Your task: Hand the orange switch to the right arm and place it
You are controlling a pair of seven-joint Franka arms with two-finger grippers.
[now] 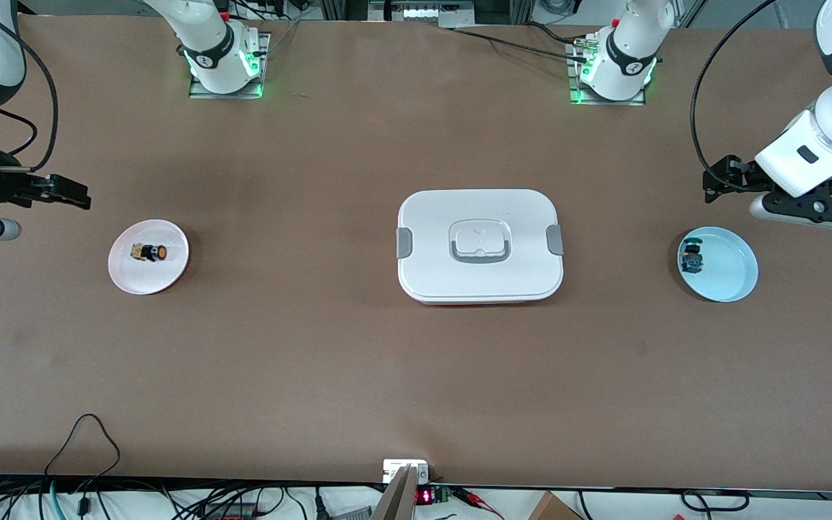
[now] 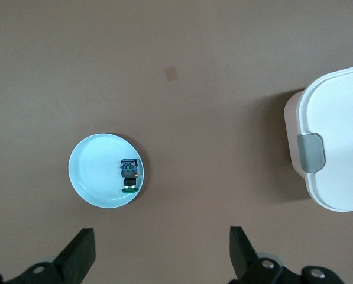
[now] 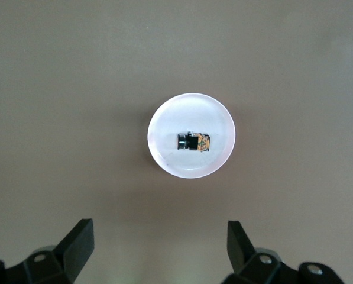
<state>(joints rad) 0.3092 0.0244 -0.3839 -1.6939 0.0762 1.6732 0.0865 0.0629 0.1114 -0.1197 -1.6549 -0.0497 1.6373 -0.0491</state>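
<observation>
One orange switch (image 1: 149, 253) – black body, sideways

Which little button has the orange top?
The orange switch on the pink plate, toward the right arm's end. The other switch, on the blue plate, has a green top.

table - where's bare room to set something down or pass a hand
Bare brown table lies between the pink plate and white lidded box, and between that box and the blue plate. The strip nearest the front camera is bare too. Nothing is crowded.
</observation>
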